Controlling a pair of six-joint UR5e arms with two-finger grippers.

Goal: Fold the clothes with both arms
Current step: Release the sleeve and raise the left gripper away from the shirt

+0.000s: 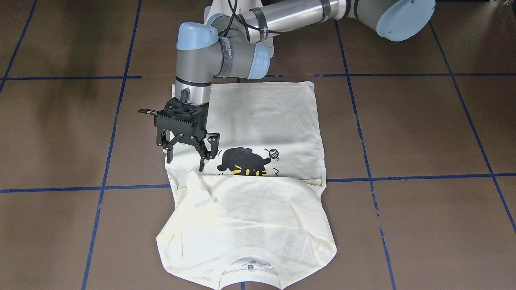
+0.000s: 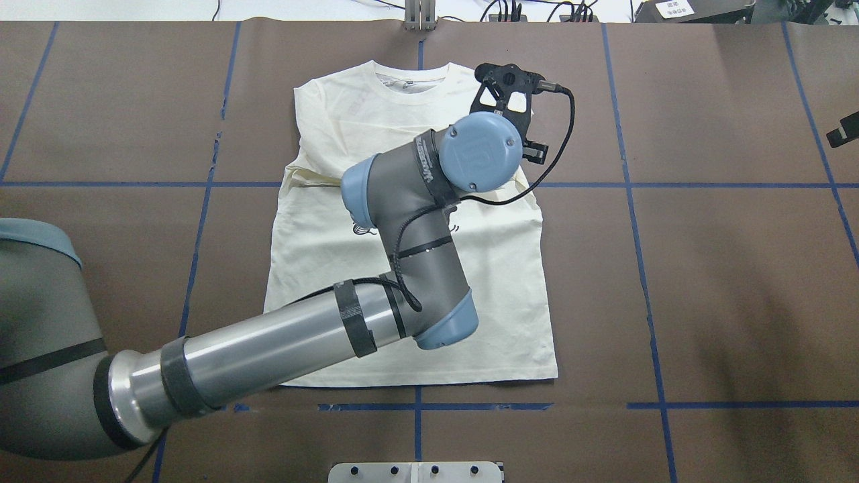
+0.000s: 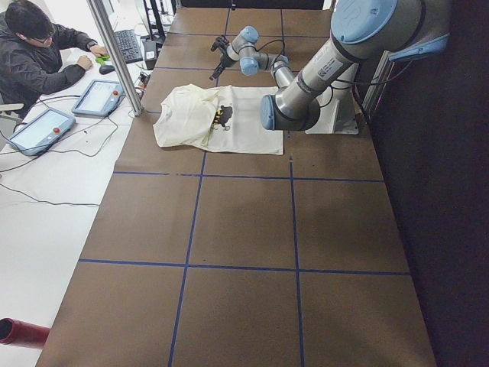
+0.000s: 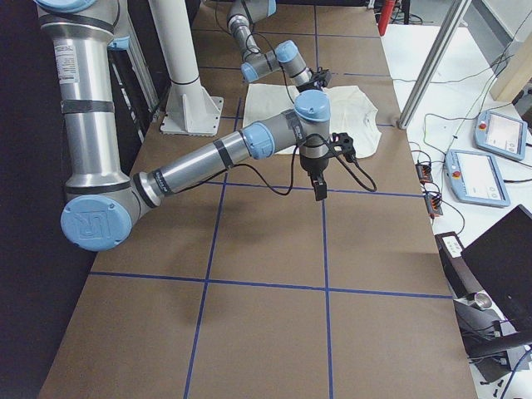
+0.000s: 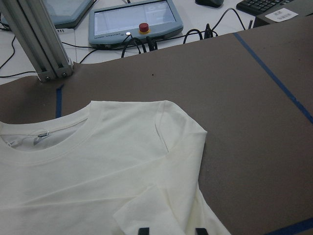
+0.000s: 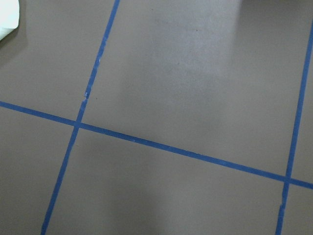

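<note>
**Left tool spread wide above the half-folded T-shirt**

The T-shirt lies in the middle of the worktop. Its collar half is folded over part of the cat print. The left tool holds nothing. The right tool is open.

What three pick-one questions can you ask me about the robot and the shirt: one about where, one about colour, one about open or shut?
1. Where is the left arm's black two-finger tool?
A) on bare table
B) over the edge of the cream-white short-sleeved T-shirt
C) beside a keyboard

2. What colour are the tape lines on the brown table?
A) blue
B) red
C) yellow

3. How is that tool?
A) shut on the shirt
B) shut on nothing
C) open

Answers:
1 B, the front-facing view shows it above the shirt's side edge.
2 A, every line is blue.
3 C, its fingers stand apart with nothing between them.
</note>
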